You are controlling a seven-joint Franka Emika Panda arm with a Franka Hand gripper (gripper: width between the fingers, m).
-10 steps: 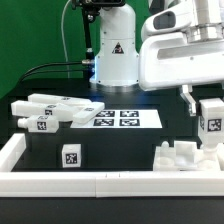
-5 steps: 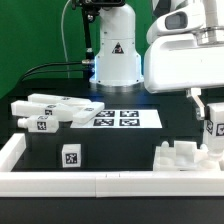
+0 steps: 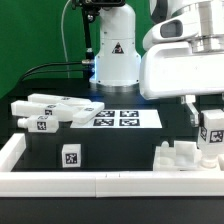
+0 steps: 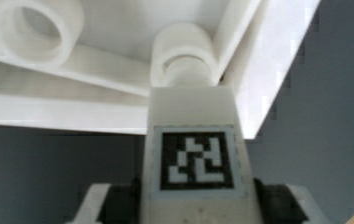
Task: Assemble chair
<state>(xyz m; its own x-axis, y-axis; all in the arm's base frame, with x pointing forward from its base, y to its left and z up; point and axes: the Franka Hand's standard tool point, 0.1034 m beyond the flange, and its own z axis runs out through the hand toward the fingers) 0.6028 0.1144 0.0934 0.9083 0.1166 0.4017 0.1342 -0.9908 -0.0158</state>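
Note:
My gripper (image 3: 207, 112) is shut on a white blocky chair leg (image 3: 213, 130) with a square tag, at the exterior view's right. It holds the leg upright just above a white notched chair part (image 3: 185, 157) near the front rail. In the wrist view the leg (image 4: 199, 150) sits between my fingers (image 4: 124, 200), and my gripper (image 4: 200, 208) grips its near end. Its round peg (image 4: 188, 58) reaches over a white part with a round socket (image 4: 41, 40). Whether peg and part touch I cannot tell.
Several loose white tagged chair parts (image 3: 45, 110) lie at the exterior view's left. A small tagged cube (image 3: 71, 156) stands near the front. The marker board (image 3: 120, 118) lies mid-table before the robot base (image 3: 115, 55). A white border rail (image 3: 100, 183) runs along the front.
My gripper has sunk a little with the leg still in it. The loose parts have not moved.

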